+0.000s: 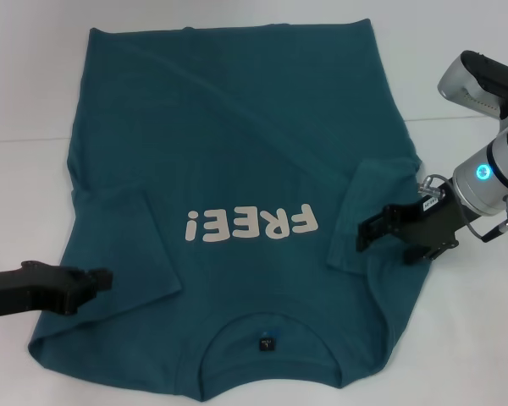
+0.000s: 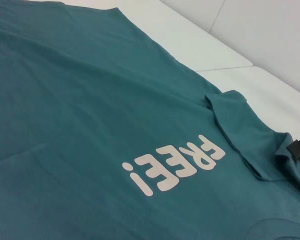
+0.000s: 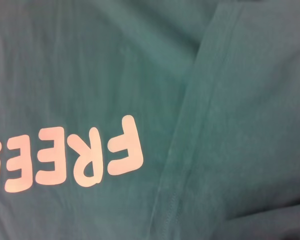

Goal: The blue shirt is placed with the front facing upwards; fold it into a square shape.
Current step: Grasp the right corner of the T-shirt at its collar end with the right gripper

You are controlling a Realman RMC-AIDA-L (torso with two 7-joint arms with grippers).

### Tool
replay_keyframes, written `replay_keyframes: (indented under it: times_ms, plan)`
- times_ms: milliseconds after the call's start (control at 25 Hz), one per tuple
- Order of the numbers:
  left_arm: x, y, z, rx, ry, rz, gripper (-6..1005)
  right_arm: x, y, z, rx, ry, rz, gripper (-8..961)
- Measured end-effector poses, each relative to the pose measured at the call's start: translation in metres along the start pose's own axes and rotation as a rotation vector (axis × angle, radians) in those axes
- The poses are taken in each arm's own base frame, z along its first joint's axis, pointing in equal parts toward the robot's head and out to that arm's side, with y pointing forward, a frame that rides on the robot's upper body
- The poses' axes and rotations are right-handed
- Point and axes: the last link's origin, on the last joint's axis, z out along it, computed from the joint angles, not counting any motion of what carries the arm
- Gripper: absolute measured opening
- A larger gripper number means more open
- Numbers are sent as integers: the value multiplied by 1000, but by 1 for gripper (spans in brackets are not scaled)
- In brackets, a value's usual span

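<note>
Blue shirt (image 1: 237, 152) flat on table (image 1: 457, 338), front up, sleeves folded inward; left gripper (image 1: 93, 281) and right gripper (image 1: 381, 227) low over sleeves, jaw state indeterminable; risk: sleeves springing open if hem lifted unevenly.

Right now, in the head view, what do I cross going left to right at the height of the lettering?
White table → folded-in left sleeve → FREE! lettering → folded-in right sleeve → right gripper, all but the table over the blue shirt.
</note>
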Motion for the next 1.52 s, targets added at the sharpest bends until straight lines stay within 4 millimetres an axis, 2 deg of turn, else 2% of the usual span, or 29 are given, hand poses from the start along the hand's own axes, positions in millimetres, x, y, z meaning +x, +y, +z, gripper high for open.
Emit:
replay_keyframes:
  times_ms: [480, 1040, 1520]
  plan:
    - [-1, 0, -1, 1, 2, -2, 50, 1, -3, 3, 19, 3, 1, 864]
    - [-1, 0, -1, -1, 10, 3, 50, 1, -6, 6, 19, -1, 25, 699]
    - [-3, 0, 1, -8, 13, -4, 50, 1, -2, 12, 26, 20, 15, 659]
